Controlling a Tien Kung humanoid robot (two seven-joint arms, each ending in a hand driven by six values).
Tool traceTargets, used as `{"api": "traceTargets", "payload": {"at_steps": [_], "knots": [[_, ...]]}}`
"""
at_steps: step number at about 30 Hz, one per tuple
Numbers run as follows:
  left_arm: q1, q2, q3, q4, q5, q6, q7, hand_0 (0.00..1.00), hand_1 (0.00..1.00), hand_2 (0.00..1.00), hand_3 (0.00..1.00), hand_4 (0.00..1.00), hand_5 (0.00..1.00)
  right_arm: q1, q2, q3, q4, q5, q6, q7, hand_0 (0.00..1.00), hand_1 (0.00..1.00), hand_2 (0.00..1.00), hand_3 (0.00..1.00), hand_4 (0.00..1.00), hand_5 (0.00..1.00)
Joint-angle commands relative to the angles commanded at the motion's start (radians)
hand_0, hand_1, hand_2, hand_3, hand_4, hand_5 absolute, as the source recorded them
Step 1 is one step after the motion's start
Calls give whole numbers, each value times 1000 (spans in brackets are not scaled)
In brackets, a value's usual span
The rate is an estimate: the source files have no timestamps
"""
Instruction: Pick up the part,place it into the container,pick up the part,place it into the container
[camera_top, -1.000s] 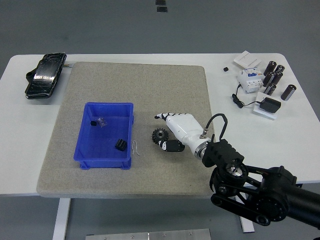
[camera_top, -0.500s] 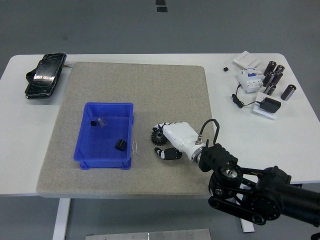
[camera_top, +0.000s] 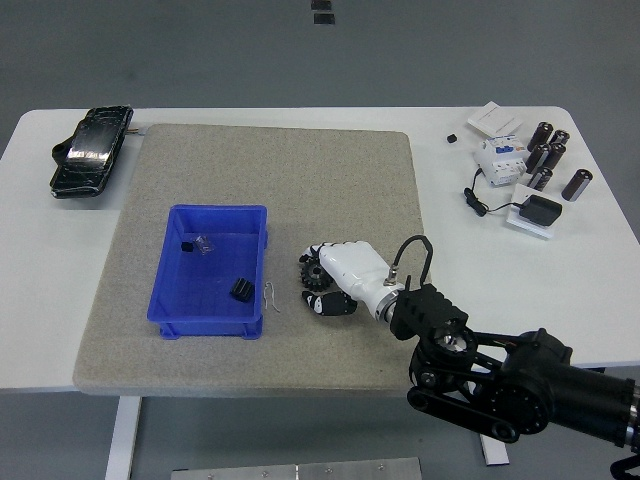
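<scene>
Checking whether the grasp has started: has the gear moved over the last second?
Yes, slightly. The gear has shifted left, toward the blue bin, with the right robot hand closing over it. It looks still on the mat.

White worktop (camera_top: 30, 230) carries grey felt mat (camera_top: 300, 170) at centre, black pouch (camera_top: 91, 152) far left, dark cylinders (camera_top: 553, 155), white breaker (camera_top: 498, 158) and black adapter (camera_top: 541, 211) far right.
</scene>
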Motion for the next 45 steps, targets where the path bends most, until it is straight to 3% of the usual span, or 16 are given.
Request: {"api": "traceTargets", "payload": {"at_steps": [4, 5, 10, 11, 16, 17, 27, 33, 40, 41, 45], "knots": [[0, 0, 0, 0, 0, 1, 0, 774, 759, 771, 716, 736, 392, 2, 2, -4, -7, 4, -7, 5, 522, 612, 662, 695, 565, 295], [0, 0, 0, 0, -1, 1, 0, 773, 760, 771, 718, 738, 399, 2, 2, -6, -9, 5, -8, 5, 494, 570, 564, 654, 416, 234], [-1, 1, 2, 0, -3, 1, 0, 773, 760, 771, 718, 738, 399, 2, 2, -9, -14, 6, -9, 7, 494, 570, 564, 654, 416, 234], [-1, 1, 2, 1, -3, 1, 0, 773, 760, 771, 720, 740, 401, 2, 2, -10, -15, 6, -10, 7, 484, 539, 483, 593, 469, 135], [-1, 1, 4, 1, -6, 2, 0, 773, 760, 771, 720, 740, 401, 0, -2, -14, -16, 1, -13, 8, 484, 539, 483, 593, 469, 135], [-1, 1, 4, 1, -6, 2, 0, 773, 760, 771, 723, 742, 409, 0, -3, -14, -15, 0, -14, 8, 481, 531, 429, 486, 523, 68], [-1, -1, 3, 1, -7, 4, 0, 772, 760, 771, 725, 744, 413, 25, 0, 16, 41, -26, -54, 12, 449, 515, 404, 461, 487, 58], [0, -1, -2, 0, -1, 3, 0, 772, 759, 771, 726, 745, 416, 76, 38, 27, 99, -35, -71, 11, 425, 508, 403, 460, 461, 32], [-2, -2, -3, -1, 2, 2, 0, 772, 760, 771, 729, 747, 418, 139, 103, -38, 126, -26, -92, 22, 434, 507, 410, 460, 462, 23], [-3, -2, -3, -1, 3, 2, 0, 772, 761, 771, 732, 748, 421, 145, 112, -48, 124, -23, -91, 25, 502, 577, 548, 548, 521, 2], [-3, -2, -4, -1, 5, 2, 0, 772, 761, 771, 732, 748, 421, 155, 142, -82, 103, -23, -78, 28, 502, 577, 548, 548, 521, 2]]}}
